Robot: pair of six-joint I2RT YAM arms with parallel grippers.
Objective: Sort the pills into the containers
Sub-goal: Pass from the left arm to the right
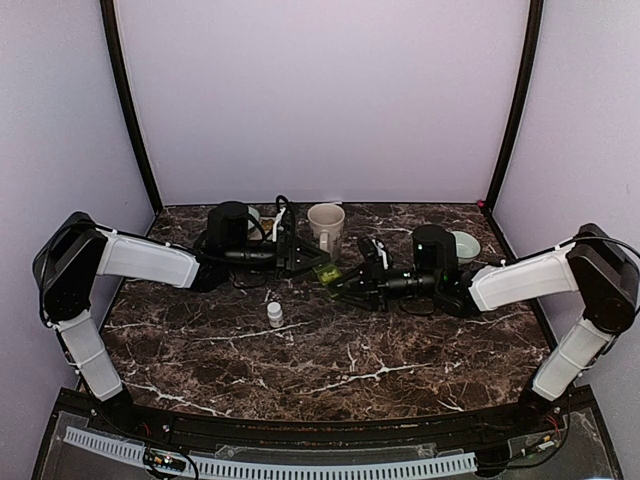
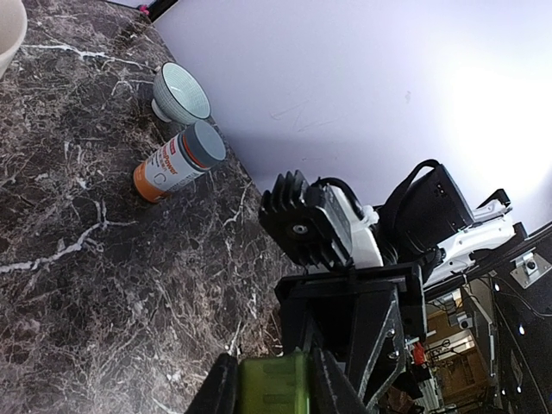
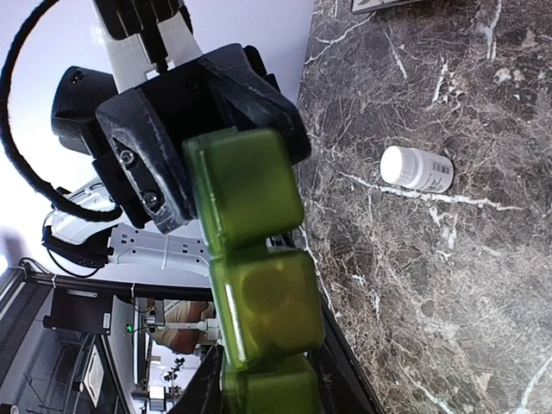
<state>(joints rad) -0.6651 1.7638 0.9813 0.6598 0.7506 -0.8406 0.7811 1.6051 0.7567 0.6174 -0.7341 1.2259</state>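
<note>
The green pill box point(image 1: 324, 272) with its square compartments hangs above the table between my two grippers. My left gripper point(image 1: 308, 262) is shut on one end; the box point(image 2: 274, 386) fills the gap between that gripper's point(image 2: 274, 392) fingers. My right gripper point(image 1: 346, 285) is shut on the other end. In the right wrist view the box point(image 3: 259, 285) runs from my right gripper point(image 3: 267, 401) up to the left gripper point(image 3: 185, 147). No loose pills show.
A small white pill bottle point(image 1: 275, 315) stands in front of the grippers and shows as a white bottle point(image 3: 417, 169) in the right wrist view. An orange bottle point(image 2: 177, 161) lies beside a pale bowl point(image 2: 181, 90). A cream mug point(image 1: 326, 222) stands at the back.
</note>
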